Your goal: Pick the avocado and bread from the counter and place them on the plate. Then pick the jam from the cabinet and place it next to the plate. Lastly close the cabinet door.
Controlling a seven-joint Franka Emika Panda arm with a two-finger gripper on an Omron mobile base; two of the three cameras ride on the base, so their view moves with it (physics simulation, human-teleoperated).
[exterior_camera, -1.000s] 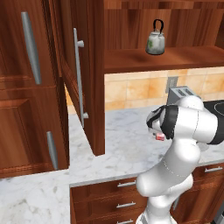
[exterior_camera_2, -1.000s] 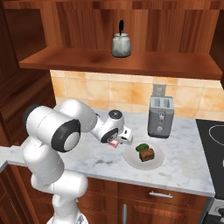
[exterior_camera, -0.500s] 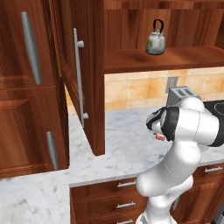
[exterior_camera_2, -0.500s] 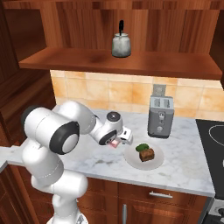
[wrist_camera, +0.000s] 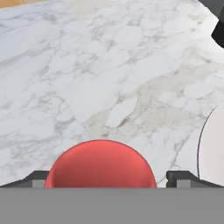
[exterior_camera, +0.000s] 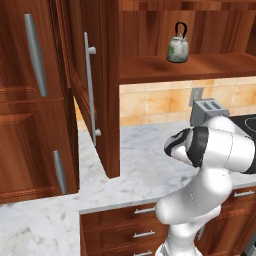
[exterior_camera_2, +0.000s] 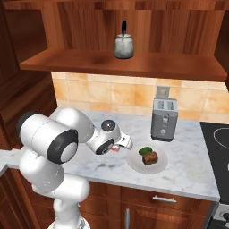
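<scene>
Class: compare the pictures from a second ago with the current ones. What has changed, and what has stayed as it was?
The gripper has opened and let go of the jam, which now sits on the counter beside the plate. The arm barely shifted. The avocado and bread stay on the plate; the cabinet door stays open.

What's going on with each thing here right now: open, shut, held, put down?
cabinet door: open.
gripper: open, fingers either side of the jam.
jam: on the counter, beside the plate.
plate: carries avocado and bread.
avocado: on plate.
bread: on plate.
</scene>
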